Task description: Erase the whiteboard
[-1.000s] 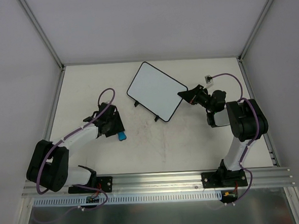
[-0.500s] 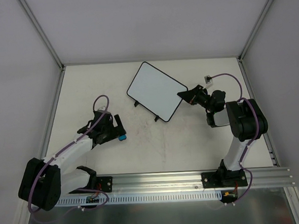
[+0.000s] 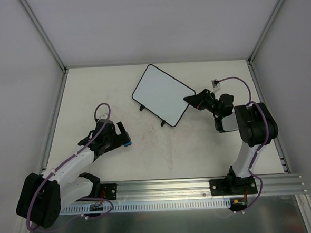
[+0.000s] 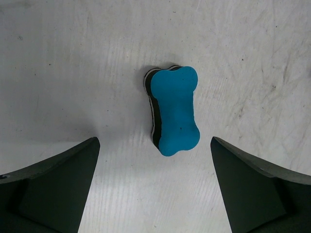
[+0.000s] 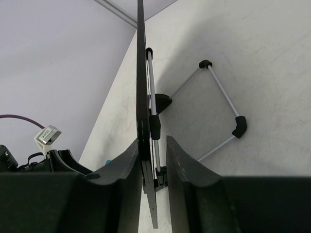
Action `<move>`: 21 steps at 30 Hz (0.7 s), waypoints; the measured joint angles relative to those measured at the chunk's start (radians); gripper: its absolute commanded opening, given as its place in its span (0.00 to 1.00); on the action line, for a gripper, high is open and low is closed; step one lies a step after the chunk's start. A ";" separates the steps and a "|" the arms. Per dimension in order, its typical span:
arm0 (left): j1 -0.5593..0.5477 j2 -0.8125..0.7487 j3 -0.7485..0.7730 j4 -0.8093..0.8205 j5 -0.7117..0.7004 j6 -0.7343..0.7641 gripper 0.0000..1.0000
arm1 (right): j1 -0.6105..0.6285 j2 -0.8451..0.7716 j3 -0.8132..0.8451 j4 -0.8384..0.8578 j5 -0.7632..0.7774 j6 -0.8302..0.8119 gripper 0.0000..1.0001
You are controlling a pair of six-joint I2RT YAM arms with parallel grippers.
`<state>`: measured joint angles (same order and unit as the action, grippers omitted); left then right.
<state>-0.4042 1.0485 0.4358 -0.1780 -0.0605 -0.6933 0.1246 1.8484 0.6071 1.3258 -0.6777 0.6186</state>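
Whiteboard (image 3: pixel 162 95) stood at the far middle of the table (image 3: pixel 200 156), turned at an angle, and its face looked blank white from above; I could not find any marks on it, though small ones may be too faint for that view. In the right wrist view I saw the board (image 5: pixel 141 73) edge-on, with its wire stand (image 5: pixel 218 92) unfolded behind it and resting on the table. The right gripper (image 3: pixel 194 99) was clamped on the board's right edge, one finger on each side, and a part of the wire frame seemed to be caught in the same grip (image 5: pixel 153 165). Well apart, at the near left, the eraser (image 3: pixel 127 142) lay flat on the table with its blue side up. The left gripper (image 4: pixel 154 145) hung above it with the fingers wide apart, touching nothing, and the eraser (image 4: pixel 175 110) sat between them, a little closer to the right finger and slightly rotated. I judged that the eraser had already been put back down and the left gripper was backing away from it. My worry was that fingers backing away off-centre would push or twist the eraser instead of leaving it in place. Also, the board was held at one edge only, so a hard wipe at the far side could make it pivot in the grip or fold the stand. If the eraser was carried with the blue handle toward the board, it would clean nothing.
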 measured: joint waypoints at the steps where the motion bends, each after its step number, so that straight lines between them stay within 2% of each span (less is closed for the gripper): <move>1: 0.000 -0.010 -0.008 0.005 0.000 0.000 0.99 | 0.001 0.002 0.000 -0.003 0.000 0.000 0.33; 8: 0.000 -0.066 -0.039 0.024 0.000 -0.001 0.99 | 0.005 0.011 0.000 -0.010 0.000 -0.002 0.66; 9: 0.000 -0.071 -0.041 0.025 0.000 -0.001 0.99 | 0.005 0.011 0.000 -0.011 0.000 -0.002 0.72; 10: 0.000 -0.077 -0.043 0.024 0.000 -0.001 0.99 | 0.005 0.011 0.000 -0.012 -0.001 -0.001 0.86; 12: 0.000 -0.087 -0.047 0.027 0.000 -0.002 0.99 | 0.005 0.011 0.000 -0.016 0.000 0.000 0.99; 21: 0.000 -0.111 -0.059 0.040 0.000 -0.003 0.99 | 0.003 -0.003 -0.038 -0.022 0.018 -0.011 0.99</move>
<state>-0.4042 0.9375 0.3771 -0.1379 -0.0605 -0.6960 0.1276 1.8450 0.5694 1.3037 -0.6601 0.6079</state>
